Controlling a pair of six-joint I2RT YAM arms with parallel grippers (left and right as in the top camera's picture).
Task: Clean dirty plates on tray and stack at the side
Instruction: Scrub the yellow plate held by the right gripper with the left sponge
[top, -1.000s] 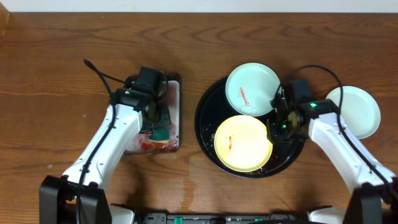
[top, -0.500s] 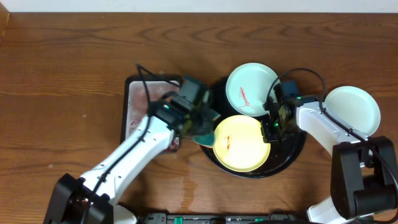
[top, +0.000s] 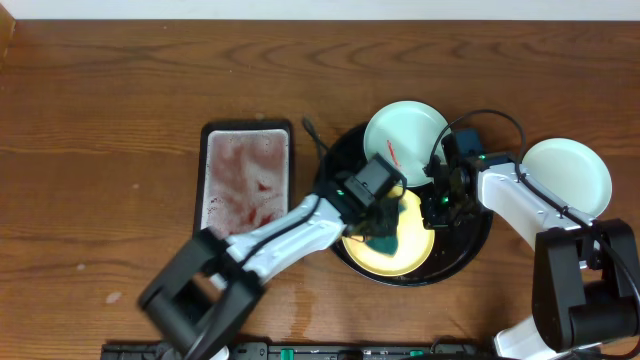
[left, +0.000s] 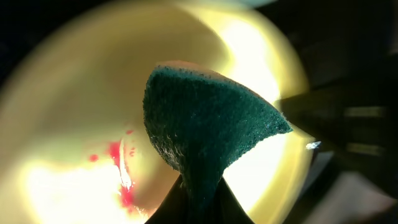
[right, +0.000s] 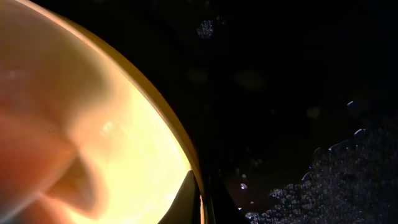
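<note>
The round black tray (top: 470, 248) holds a pale yellow plate (top: 410, 255) at the front and a pale blue-white plate (top: 410, 130) with a red streak at the back. A third, clean pale plate (top: 570, 178) lies on the table to the right of the tray. My left gripper (top: 385, 235) is shut on a teal sponge (left: 205, 134) and holds it over the yellow plate (left: 74, 124), beside red sauce spots (left: 121, 180). My right gripper (top: 436, 205) is shut on the yellow plate's right rim (right: 180, 146).
A small rectangular black-rimmed tray (top: 247, 180) with red-stained foam lies left of the round tray. Soapy droplets (right: 336, 180) sit on the black tray floor. The brown wooden table (top: 100, 150) stretches to the left and back.
My left arm has moved right, from the left edge of the round tray to over the yellow plate, with the sponge in it. My right gripper has stayed on the plate's rim.
</note>
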